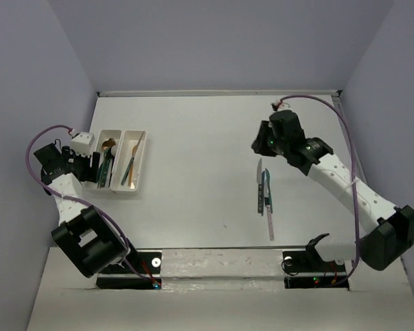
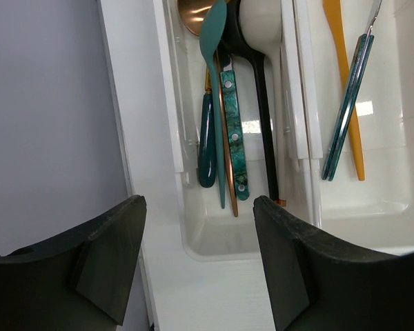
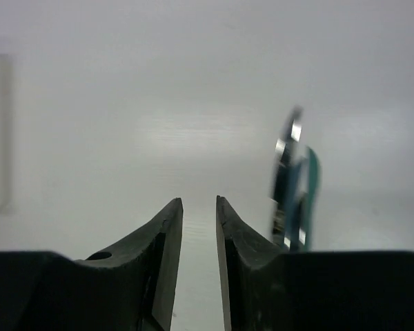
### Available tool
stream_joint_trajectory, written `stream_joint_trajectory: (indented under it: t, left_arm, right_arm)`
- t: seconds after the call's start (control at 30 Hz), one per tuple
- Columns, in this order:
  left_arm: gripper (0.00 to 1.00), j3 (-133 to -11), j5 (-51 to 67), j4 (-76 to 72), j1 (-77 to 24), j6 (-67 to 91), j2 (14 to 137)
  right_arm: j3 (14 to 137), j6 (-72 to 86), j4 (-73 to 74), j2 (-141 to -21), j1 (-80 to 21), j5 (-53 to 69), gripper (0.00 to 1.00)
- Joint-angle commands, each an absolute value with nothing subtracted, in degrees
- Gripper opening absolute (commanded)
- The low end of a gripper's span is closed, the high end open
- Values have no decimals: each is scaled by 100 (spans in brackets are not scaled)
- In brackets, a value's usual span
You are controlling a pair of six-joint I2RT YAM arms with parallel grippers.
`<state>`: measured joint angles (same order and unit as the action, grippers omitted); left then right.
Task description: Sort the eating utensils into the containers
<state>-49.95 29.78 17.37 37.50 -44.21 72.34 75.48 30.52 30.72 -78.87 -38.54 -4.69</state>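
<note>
Two joined white trays (image 1: 139,181) stand at the left. The left tray (image 2: 193,227) holds several utensils: a teal spoon (image 2: 212,41), a black spoon (image 2: 265,124), a copper one and a teal marbled handle (image 2: 234,131). The right tray (image 2: 372,217) holds a gold utensil (image 2: 345,83) and a teal-handled one (image 2: 348,103). My left gripper (image 1: 95,165) is wide open and empty over the left tray's near end (image 2: 199,207). A silver knife, a teal utensil (image 1: 264,189) and a pale pink one (image 1: 270,224) lie on the table. My right gripper (image 1: 260,143) hovers just beyond them, jaws a narrow gap apart and empty (image 3: 199,201). The teal utensil also shows in the right wrist view (image 3: 293,186).
The white table's left edge (image 2: 121,103) runs close beside the trays, with the grey wall (image 2: 48,124) past it. The back wall stands along the table's far edge (image 1: 214,93).
</note>
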Motion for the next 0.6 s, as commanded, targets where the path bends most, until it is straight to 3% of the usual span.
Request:
stream_joint_trajectory:
  t: [0.0, 0.17, 0.27, 0.57]
  left_arm:
    - [75, -5018, 3208, 1626, 3753, -4280, 7286]
    - [76, -5036, 3226, 1679, 3744, -4306, 7164]
    - [76, -5010, 3199, 1687, 3753, -4342, 7102]
    - [76, -5018, 3146, 1661, 3753, -4395, 7224]
  right_arm:
    - [5856, 3050, 4350, -7683, -2683, -834, 32]
    - [5563, 2883, 4316, -7611, -2400, -967, 30]
    - [5677, 2786, 4228, -7962, -2338, -906, 26]
    - [5678, 2698, 3727, -9061, -2338, -536, 26]
